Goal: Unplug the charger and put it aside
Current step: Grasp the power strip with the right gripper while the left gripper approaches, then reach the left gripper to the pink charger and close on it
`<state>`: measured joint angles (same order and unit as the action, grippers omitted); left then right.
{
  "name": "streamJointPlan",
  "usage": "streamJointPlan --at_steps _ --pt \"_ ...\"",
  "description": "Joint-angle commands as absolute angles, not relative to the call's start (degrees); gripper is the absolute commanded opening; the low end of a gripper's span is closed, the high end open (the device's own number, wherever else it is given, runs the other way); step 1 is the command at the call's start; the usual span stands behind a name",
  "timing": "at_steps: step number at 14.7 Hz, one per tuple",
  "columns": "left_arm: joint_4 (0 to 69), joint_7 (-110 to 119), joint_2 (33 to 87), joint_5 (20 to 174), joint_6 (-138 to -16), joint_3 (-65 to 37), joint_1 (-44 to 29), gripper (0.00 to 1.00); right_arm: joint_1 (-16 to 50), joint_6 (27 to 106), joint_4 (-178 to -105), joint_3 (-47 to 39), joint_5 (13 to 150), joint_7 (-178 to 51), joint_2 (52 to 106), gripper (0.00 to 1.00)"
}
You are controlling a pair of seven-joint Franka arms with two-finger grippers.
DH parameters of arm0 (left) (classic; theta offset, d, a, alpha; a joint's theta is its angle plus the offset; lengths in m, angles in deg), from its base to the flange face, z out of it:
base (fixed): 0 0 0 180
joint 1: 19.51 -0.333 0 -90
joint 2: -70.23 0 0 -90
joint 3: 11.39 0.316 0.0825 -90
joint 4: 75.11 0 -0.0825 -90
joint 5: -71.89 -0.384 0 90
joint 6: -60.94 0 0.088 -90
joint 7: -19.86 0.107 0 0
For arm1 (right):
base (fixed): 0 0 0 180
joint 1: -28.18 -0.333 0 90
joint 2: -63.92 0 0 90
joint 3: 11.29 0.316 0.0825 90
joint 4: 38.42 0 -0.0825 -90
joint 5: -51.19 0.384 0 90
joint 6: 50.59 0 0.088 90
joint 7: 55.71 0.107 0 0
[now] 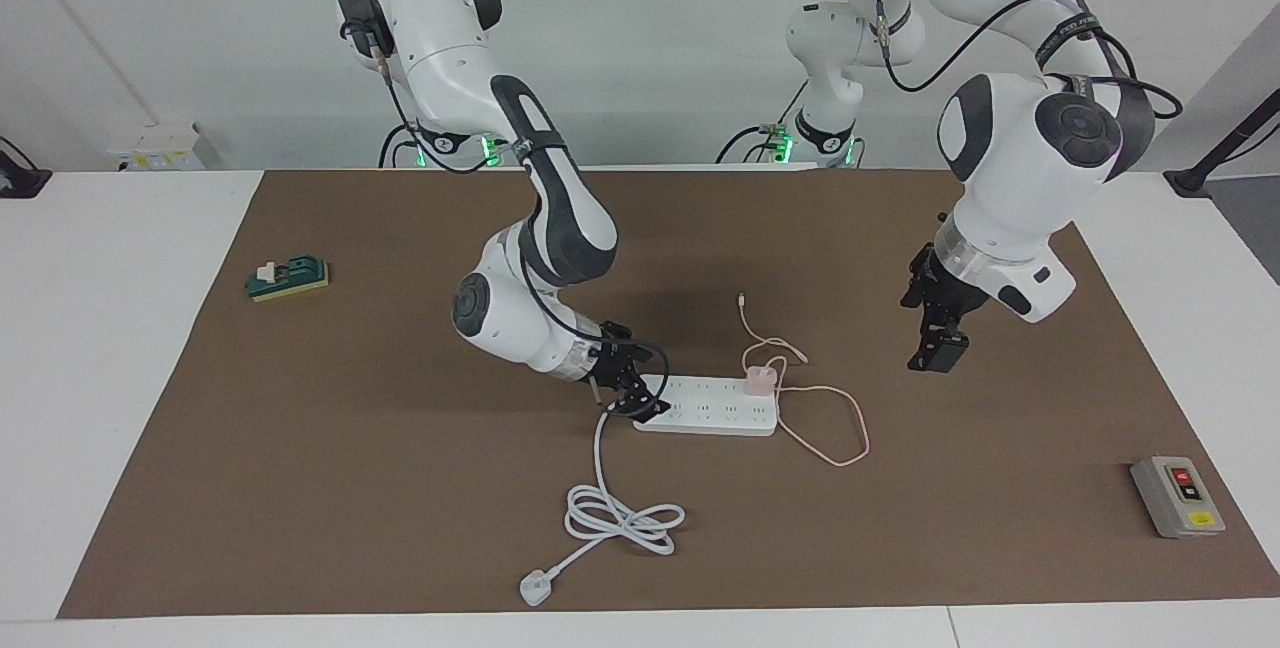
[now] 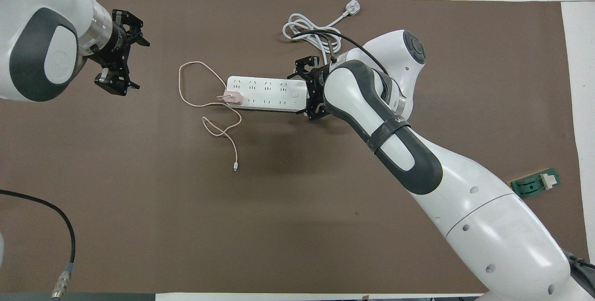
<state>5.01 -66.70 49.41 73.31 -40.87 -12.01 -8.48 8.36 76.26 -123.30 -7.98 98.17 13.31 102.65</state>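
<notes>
The small pink charger [image 1: 758, 380] [image 2: 232, 98] sits plugged into the white power strip [image 1: 712, 408] [image 2: 265, 93], at the strip's end toward the left arm. Its thin pink cable [image 1: 838, 428] [image 2: 190, 85] loops over the mat on both sides. My right gripper [image 1: 638, 400] [image 2: 305, 93] is down at the strip's other end, open, with a finger on each long side of it. My left gripper [image 1: 932, 356] [image 2: 129, 63] hangs open in the air over bare mat, toward the left arm's end of the table from the charger, holding nothing.
The strip's thick white cord [image 1: 622, 518] [image 2: 312, 31] coils farther from the robots and ends in a flat white plug [image 1: 535, 588] [image 2: 352, 9]. A green block [image 1: 288, 278] [image 2: 534, 185] lies toward the right arm's end, a grey switch box [image 1: 1177, 496] toward the left arm's.
</notes>
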Motion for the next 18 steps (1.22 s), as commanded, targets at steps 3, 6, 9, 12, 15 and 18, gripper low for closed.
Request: streamJointPlan --at_steps 3,6,9,12,15,18 --pt "2.9 -65.8 47.8 72.2 -40.9 -11.2 -7.8 1.0 8.2 80.5 -120.9 -7.5 100.1 17.5 105.7 1.0" --pt "2.9 -66.4 47.7 72.2 -40.7 -11.2 -7.6 1.0 8.1 80.7 -120.9 -7.5 101.1 22.3 105.8 1.0" --pt "2.9 -69.7 47.6 72.5 -41.5 -11.3 -7.6 1.0 8.1 81.2 -120.9 -7.5 101.1 22.2 107.0 1.0" --pt "2.9 -72.8 45.9 72.3 -42.6 -11.2 -5.4 1.0 7.9 81.7 -120.9 -7.4 101.4 22.3 107.3 1.0" --pt "2.1 -77.2 44.2 72.2 -41.0 -11.1 -3.3 1.0 7.9 81.0 -120.9 -7.3 101.6 23.3 107.3 1.0" --pt "2.2 -80.6 43.6 72.2 -40.8 -11.2 -2.2 1.0 7.9 80.6 -120.9 -7.3 102.9 24.8 107.2 1.0"
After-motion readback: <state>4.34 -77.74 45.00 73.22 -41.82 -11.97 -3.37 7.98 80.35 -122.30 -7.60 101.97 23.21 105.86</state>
